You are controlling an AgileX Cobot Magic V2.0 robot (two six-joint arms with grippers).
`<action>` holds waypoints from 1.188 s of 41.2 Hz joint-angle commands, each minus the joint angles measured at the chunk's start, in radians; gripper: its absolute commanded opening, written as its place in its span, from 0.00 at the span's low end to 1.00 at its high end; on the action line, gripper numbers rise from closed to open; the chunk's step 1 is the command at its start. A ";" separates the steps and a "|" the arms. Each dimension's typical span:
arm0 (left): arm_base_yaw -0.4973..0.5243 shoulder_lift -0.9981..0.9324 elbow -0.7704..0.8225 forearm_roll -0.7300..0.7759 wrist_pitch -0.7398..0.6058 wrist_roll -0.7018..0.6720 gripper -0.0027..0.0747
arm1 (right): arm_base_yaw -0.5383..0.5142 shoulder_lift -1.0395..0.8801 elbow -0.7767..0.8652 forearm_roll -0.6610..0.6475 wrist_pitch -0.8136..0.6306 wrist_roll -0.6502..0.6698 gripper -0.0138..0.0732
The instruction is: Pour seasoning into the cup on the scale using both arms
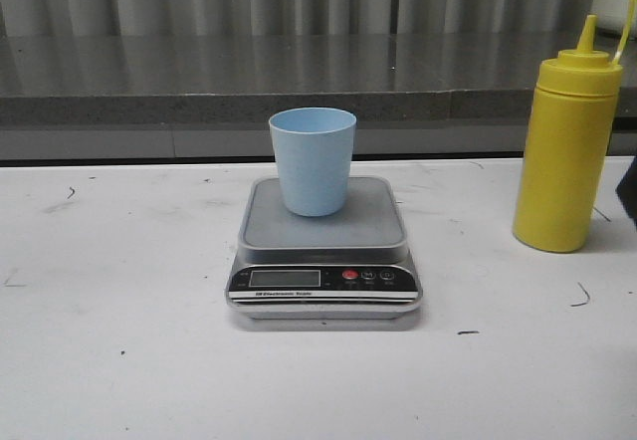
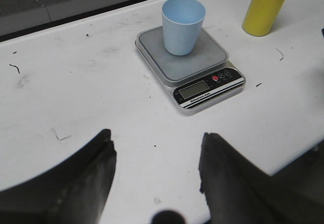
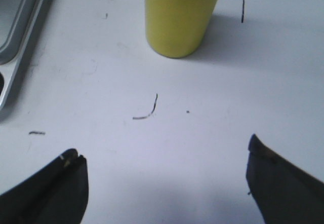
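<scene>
The pale blue cup [image 1: 313, 160] stands upright on the steel platform of the scale [image 1: 323, 258] at the table's middle; both also show in the left wrist view, the cup [image 2: 183, 25] and the scale [image 2: 207, 88]. The yellow seasoning bottle [image 1: 565, 146] stands upright at the right, its cap hanging open; its lower body shows in the right wrist view [image 3: 179, 16] and in the left wrist view [image 2: 265, 6]. My left gripper [image 2: 156, 155] is open and empty over bare table, well short of the scale. My right gripper [image 3: 163, 155] is open and empty, facing the bottle, apart from it.
A dark edge of my right arm [image 1: 629, 189] shows at the front view's right border beside the bottle. A grey ledge [image 1: 249, 82] runs along the table's back. The scale's edge [image 3: 17, 46] lies to one side in the right wrist view.
</scene>
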 commanded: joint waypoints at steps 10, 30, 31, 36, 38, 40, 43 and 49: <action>-0.007 0.003 -0.025 0.003 -0.070 -0.004 0.51 | 0.138 -0.251 -0.195 0.142 0.345 -0.151 0.90; -0.007 0.003 -0.025 0.003 -0.070 -0.004 0.51 | 0.139 -0.610 -0.198 0.205 0.492 -0.257 0.90; -0.007 0.003 -0.025 0.003 -0.070 -0.004 0.51 | 0.139 -0.615 -0.198 0.205 0.497 -0.257 0.90; -0.007 0.003 -0.025 0.003 -0.075 -0.004 0.51 | 0.139 -0.624 -0.197 0.205 0.497 -0.257 0.90; -0.007 0.003 -0.025 0.003 -0.086 -0.004 0.51 | 0.139 -0.624 -0.197 0.205 0.497 -0.257 0.90; -0.007 0.003 -0.025 0.003 -0.098 -0.004 0.51 | 0.139 -0.624 -0.197 0.205 0.497 -0.257 0.88; -0.007 0.003 -0.025 0.003 -0.101 -0.004 0.51 | 0.139 -0.624 -0.197 0.205 0.497 -0.257 0.80; -0.007 0.003 -0.025 0.003 -0.099 -0.004 0.39 | 0.139 -0.624 -0.197 0.205 0.496 -0.257 0.46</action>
